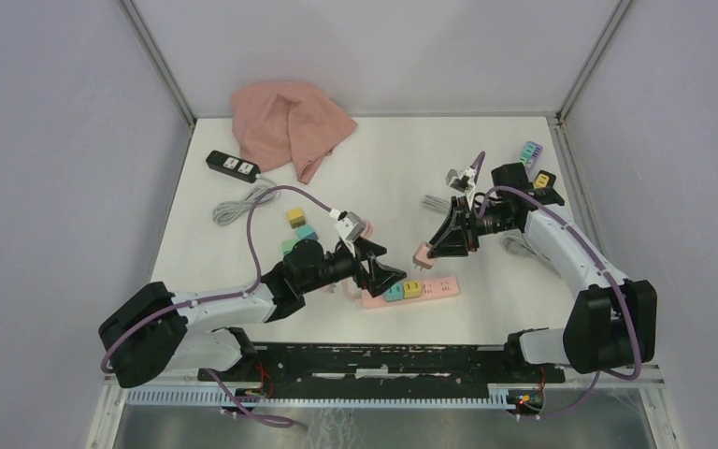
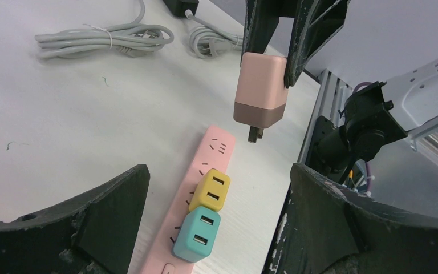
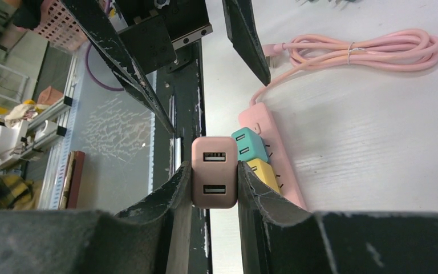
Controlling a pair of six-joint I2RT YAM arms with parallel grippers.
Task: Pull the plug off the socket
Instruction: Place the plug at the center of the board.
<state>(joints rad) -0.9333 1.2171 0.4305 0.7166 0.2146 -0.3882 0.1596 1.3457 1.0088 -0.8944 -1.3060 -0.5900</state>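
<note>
The pink plug point(image 3: 215, 171) is off the strip, its prongs hanging in the air well above the table, behind the middle of the pink socket strip point(image 2: 219, 149). My right gripper point(image 1: 425, 251) is shut on the plug's two sides. A yellow plug point(image 2: 211, 191) and a teal plug point(image 2: 197, 234) sit side by side in the strip. My left gripper point(image 1: 388, 271) is open, its fingers spread wide on either side of the strip's near part, touching nothing.
A pink cloth point(image 1: 290, 126) lies at the back, with a black power strip point(image 1: 234, 166) and a grey cable bundle point(image 1: 238, 206) to its left. Loose plugs point(image 1: 299, 224) lie left of my left gripper. The strip's pink cable point(image 3: 365, 48) is coiled nearby.
</note>
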